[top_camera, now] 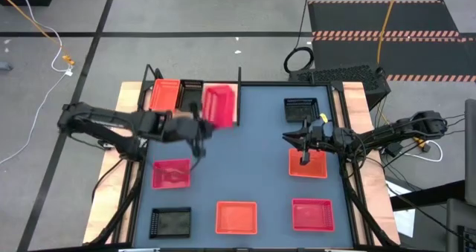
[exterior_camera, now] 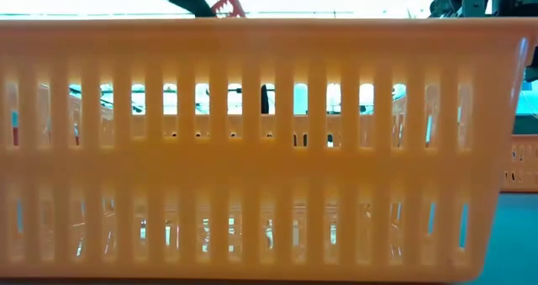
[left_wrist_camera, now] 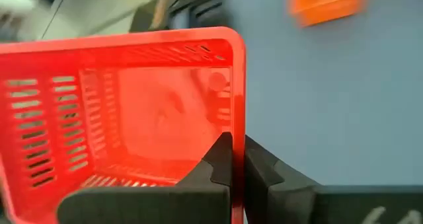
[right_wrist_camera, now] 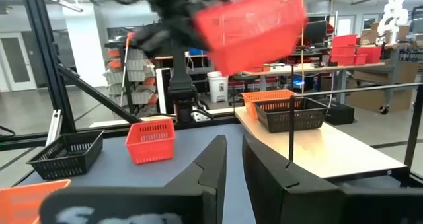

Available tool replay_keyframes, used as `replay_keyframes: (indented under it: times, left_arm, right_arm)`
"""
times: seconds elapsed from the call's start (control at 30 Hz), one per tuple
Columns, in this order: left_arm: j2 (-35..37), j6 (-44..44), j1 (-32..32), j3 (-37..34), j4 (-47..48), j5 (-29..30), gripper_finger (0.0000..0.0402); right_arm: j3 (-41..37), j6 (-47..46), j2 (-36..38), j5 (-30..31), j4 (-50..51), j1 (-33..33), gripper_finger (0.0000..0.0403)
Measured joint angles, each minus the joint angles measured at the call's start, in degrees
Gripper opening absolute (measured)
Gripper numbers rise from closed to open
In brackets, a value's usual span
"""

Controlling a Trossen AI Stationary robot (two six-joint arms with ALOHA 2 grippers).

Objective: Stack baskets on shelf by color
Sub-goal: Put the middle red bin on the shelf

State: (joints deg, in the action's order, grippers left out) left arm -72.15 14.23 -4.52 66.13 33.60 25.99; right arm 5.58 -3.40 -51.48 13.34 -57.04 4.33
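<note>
My left gripper [top_camera: 199, 127] is shut on a pink-red basket [top_camera: 218, 105] and holds it in the air over the right end of the shelf [top_camera: 132, 96]. The right wrist view shows this basket [right_wrist_camera: 251, 22] tilted and high above the board [right_wrist_camera: 330, 151]. An orange basket [top_camera: 165, 94] and a black basket [top_camera: 191, 92] rest with their bottoms on the shelf. My right gripper [top_camera: 303, 154] hovers, slightly open, over an orange basket [top_camera: 307, 165] near the table's right side and touches nothing. My left gripper pinches one side wall of the pink-red basket at its rim [left_wrist_camera: 238, 128]. One finger [left_wrist_camera: 221, 161] is inside the basket and the other [left_wrist_camera: 264, 174] is outside. The fingers come from the table's left-near side. The basket is lifted clear and tilted.
On the blue-grey tabletop lie a black basket [top_camera: 301, 109], a pink basket [top_camera: 171, 173], a black basket [top_camera: 170, 222], an orange basket [top_camera: 236, 216] and a pink-red basket [top_camera: 312, 213]. The orange basket [exterior_camera: 252, 150] fills the low view. A black upright post [top_camera: 239, 96] stands beside the held basket.
</note>
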Motion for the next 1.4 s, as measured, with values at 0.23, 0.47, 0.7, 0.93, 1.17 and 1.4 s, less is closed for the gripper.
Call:
replay_keyframes:
  times: [0.23,0.47,0.7,0.93,1.17,1.4]
  left_arm:
    - [-5.78,1.16,16.51,0.07,-0.37,-6.12,0.001]
    - [-12.69,2.33,27.06,3.34,4.22,-13.31,0.0021]
    - [-17.73,10.74,28.6,3.45,4.22,-17.13,0.0008]
    - [-22.04,12.41,29.15,3.45,4.27,-17.15,0.0027]
    - [-23.96,12.84,29.69,3.43,4.21,-17.19,0.0009]
    - [-23.97,12.84,29.65,3.43,4.42,-17.43,0.0057]
  right_arm:
    - [0.0,0.0,0.0,0.08,-0.14,-0.88,0.0045]
    - [0.0,1.21,-0.02,0.11,-0.32,-1.01,0.0045]
    - [0.0,1.53,-0.02,0.13,0.59,-1.28,0.0045]
    - [0.0,1.27,-0.02,0.13,0.75,-1.28,0.0045]
    - [0.0,0.09,-0.02,0.11,0.75,-1.28,0.0045]
    - [0.0,-0.25,-0.02,0.13,0.75,-1.28,0.0045]
